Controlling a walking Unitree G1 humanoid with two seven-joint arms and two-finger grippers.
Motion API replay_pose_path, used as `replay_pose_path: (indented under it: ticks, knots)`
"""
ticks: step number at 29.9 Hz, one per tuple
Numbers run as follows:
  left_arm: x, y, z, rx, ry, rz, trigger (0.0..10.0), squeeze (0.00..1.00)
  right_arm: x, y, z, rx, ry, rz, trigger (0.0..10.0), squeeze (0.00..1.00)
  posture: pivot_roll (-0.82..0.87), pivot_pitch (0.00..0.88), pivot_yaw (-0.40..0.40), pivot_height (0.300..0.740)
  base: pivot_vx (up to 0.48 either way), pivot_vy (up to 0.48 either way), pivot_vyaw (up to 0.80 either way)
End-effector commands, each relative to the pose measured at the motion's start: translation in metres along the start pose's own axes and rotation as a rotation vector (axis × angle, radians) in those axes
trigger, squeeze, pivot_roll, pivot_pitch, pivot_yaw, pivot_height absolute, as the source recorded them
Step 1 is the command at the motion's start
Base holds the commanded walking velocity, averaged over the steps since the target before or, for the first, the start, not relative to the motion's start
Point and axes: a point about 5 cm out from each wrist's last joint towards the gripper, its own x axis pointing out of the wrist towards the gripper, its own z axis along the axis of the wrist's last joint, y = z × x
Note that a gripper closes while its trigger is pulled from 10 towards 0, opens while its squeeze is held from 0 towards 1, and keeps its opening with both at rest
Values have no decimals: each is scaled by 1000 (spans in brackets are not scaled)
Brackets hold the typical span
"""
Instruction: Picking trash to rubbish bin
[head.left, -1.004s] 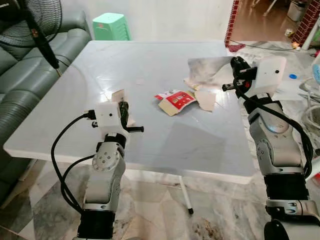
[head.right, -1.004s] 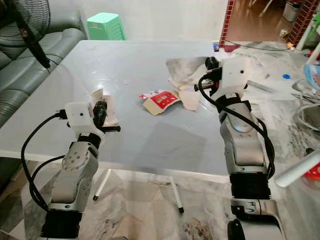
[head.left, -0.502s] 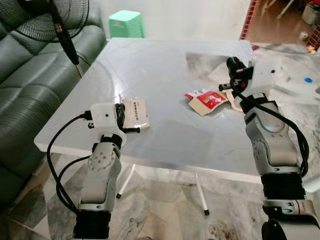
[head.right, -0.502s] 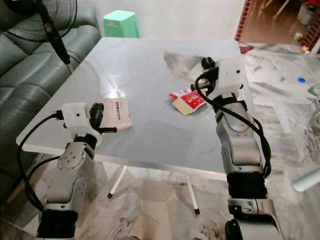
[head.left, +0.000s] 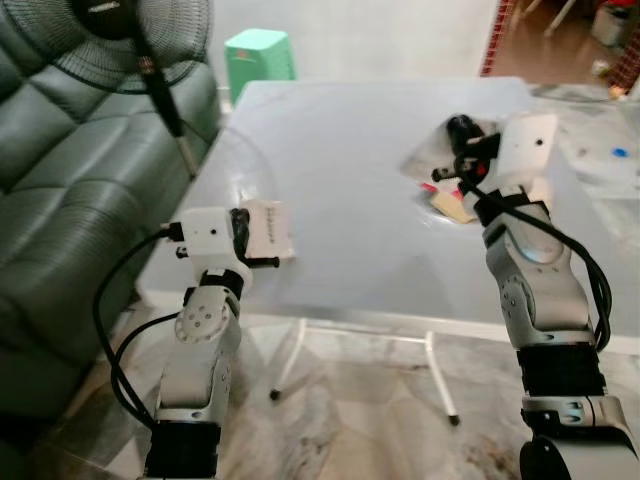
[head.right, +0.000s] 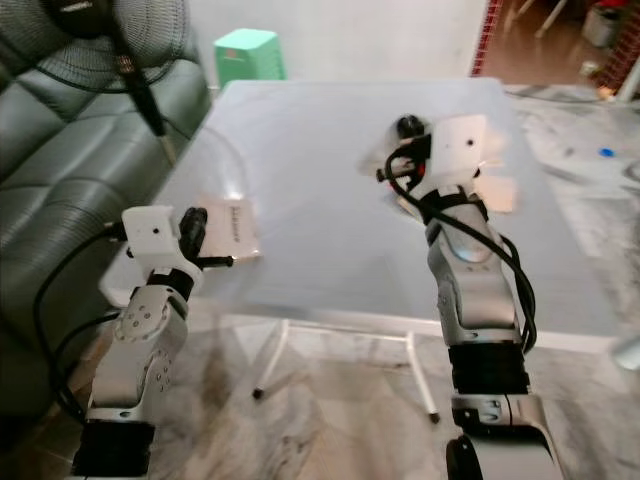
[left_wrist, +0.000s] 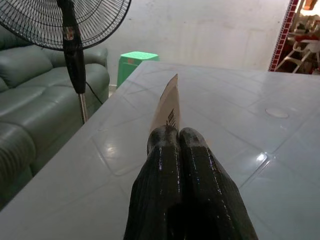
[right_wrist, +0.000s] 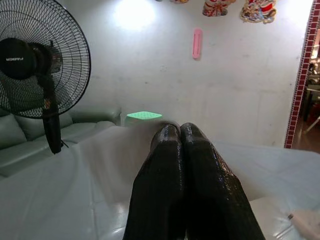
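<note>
The left hand (head.left: 243, 232) is closest. It is squeezed tight on a flat card box (head.left: 269, 229), held up on its edge over the near side of the surface (head.left: 350, 260). Only the tip of the box is pinched, so it could slip out and drop to the floor if the robot walks or turns fast.

Farther over, the right hand (head.left: 462, 130) is pinched tight on a thin clear wrapper (head.left: 428, 152), lifted above the surface. It is floppy and could slide free or catch on something.

Under it, 1 or 2 more scraps (head.left: 452, 205) lie on the surface. They could get forgotten.

Off to the left is a fan (head.left: 125, 30). A swinging arm could bump it.
</note>
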Motion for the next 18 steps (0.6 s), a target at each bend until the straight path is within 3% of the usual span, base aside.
replay_pose_path:
  ticks: [1, 7, 18]
  knots:
    - [1, -7, 1, 7, 1, -23, 10000, 0, 0, -10, 2, -18, 2, -32, 10000, 0, -36, 34, 63, 740, 0, 0, 0]
    - [-1, -10, 1, -6, -9, -45, 10000, 0, 1, -11, 1, -23, 14, -40, 10000, 0, -36, 34, 63, 740, 0, 0, -146]
    - [-1, -11, 2, -39, -2, -64, 10000, 0, 2, -10, 1, -29, 21, -44, 10000, 0, -37, 42, 65, 740, 0, 0, -800]
